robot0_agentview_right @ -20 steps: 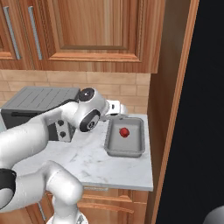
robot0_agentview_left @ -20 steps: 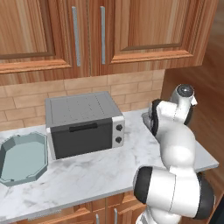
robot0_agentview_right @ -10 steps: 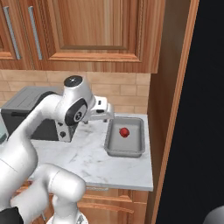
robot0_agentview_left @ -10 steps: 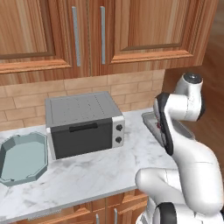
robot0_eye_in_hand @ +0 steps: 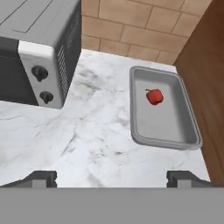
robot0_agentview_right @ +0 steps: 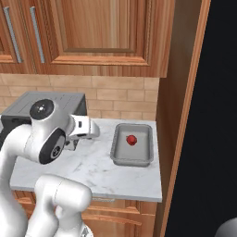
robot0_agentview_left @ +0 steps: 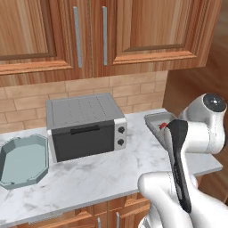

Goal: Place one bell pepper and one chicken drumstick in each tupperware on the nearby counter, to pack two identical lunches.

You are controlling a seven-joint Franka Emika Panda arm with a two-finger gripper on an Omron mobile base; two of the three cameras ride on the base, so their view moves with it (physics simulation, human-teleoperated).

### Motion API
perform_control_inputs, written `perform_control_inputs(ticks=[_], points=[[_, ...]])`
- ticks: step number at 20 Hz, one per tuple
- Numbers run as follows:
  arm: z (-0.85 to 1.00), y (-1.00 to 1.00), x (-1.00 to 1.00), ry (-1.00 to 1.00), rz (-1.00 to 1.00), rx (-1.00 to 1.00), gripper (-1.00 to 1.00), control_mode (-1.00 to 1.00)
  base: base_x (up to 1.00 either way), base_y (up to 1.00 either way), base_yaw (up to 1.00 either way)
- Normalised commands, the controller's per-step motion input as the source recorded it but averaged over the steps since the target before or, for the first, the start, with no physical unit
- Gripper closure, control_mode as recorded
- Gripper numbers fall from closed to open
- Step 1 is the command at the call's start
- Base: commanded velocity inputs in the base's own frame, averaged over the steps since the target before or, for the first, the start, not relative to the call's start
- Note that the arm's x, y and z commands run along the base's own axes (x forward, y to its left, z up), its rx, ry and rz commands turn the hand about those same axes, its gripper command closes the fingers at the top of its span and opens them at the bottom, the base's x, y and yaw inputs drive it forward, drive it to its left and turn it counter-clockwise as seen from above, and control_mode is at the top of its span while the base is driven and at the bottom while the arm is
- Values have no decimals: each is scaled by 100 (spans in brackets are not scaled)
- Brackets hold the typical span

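One red bell pepper (robot0_eye_in_hand: 154,96) lies inside the grey rectangular tupperware (robot0_eye_in_hand: 168,122) at the counter's (robot0_eye_in_hand: 96,131) right end, by the wooden side wall. My gripper (robot0_eye_in_hand: 114,178) hovers over the marble to the left of that container, open wide, with nothing between its fingertips (robot0_eye_in_hand: 41,178). From the right base view the pepper (robot0_agentview_right: 132,139) sits in the grey tupperware (robot0_agentview_right: 131,152), with the gripper (robot0_agentview_right: 91,131) a short way to its left. The pale teal octagonal tupperware (robot0_agentview_left: 20,162) stands empty at the far left. The chicken drumsticks are out of view.
A silver-black toaster oven (robot0_agentview_left: 84,127) stands against the brick backsplash between the two containers. Wooden wall cabinets (robot0_agentview_left: 89,35) hang overhead. A tall wooden panel (robot0_agentview_right: 178,115) bounds the counter on the right. My own arm (robot0_agentview_left: 178,164) hides part of the grey container in the left base view.
The hand has drawn back from above the grey tupperware, moving left and higher over the marble. The pepper stays in the container. The jaws stay open.
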Motion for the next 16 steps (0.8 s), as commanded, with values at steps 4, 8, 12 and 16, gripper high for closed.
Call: perform_control_inputs(ticks=[4,8,12,16], points=[[95,53,-79,0,11,0,-100,-100,0,0,0],[78,33,-83,4,15,0,-100,-100,0,0,0],[18,7,-56,0,14,9,-100,-100,0,0,0],[17,0,-15,-16,4,2,-100,-100,0,0,0]])
